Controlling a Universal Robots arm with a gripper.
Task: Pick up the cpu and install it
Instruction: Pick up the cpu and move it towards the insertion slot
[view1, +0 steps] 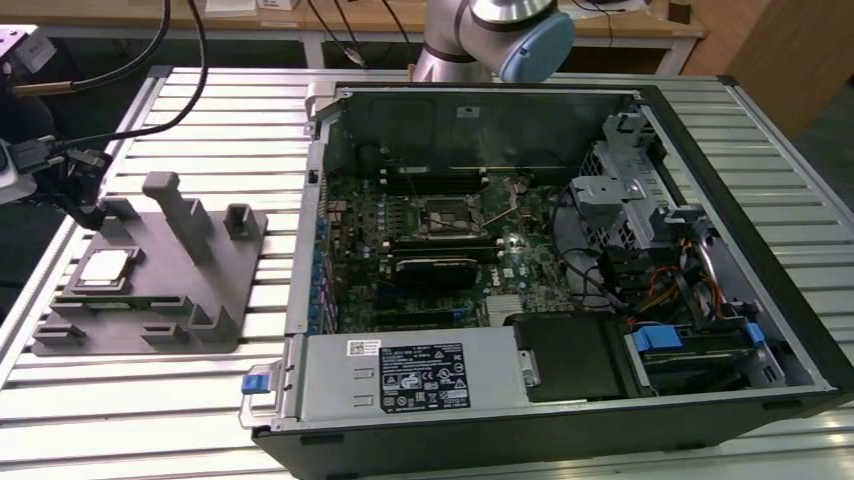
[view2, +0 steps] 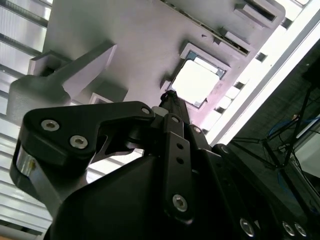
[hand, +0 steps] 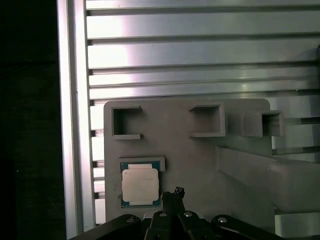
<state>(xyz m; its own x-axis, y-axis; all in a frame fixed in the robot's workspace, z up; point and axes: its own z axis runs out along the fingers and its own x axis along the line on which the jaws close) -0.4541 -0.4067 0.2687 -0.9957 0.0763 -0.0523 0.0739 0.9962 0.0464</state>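
A: Entry: where is the cpu?

B: The cpu (view1: 107, 268) lies flat in a square pocket on the plate (view1: 158, 282), silver top up. Both wrist views agree that it is seated in the pocket, not lifted, and nothing touches it.

A: And the gripper?

B: The gripper (hand: 177, 192) hangs over the plate just beside the cpu's pocket, off to one side rather than over the chip's middle. Its fingers look clenched together into one narrow tip with nothing between them. That tip is held above the plate, not touching it.

A: The install site?

B: The case (view1: 481, 115) stands open on the table (view1: 174, 400), beside the plate on the exterior view's right. The socket (view1: 447, 215) sits on the board inside the case, well apart from the plate. No chip shows in it, but its frame is too small to tell if it is open.

A: How far along?

B: My judgement is early. The gripper is at the plate and near the cpu, and that is all that is done. There is no grasp yet, so both the pick-up and the install remain.
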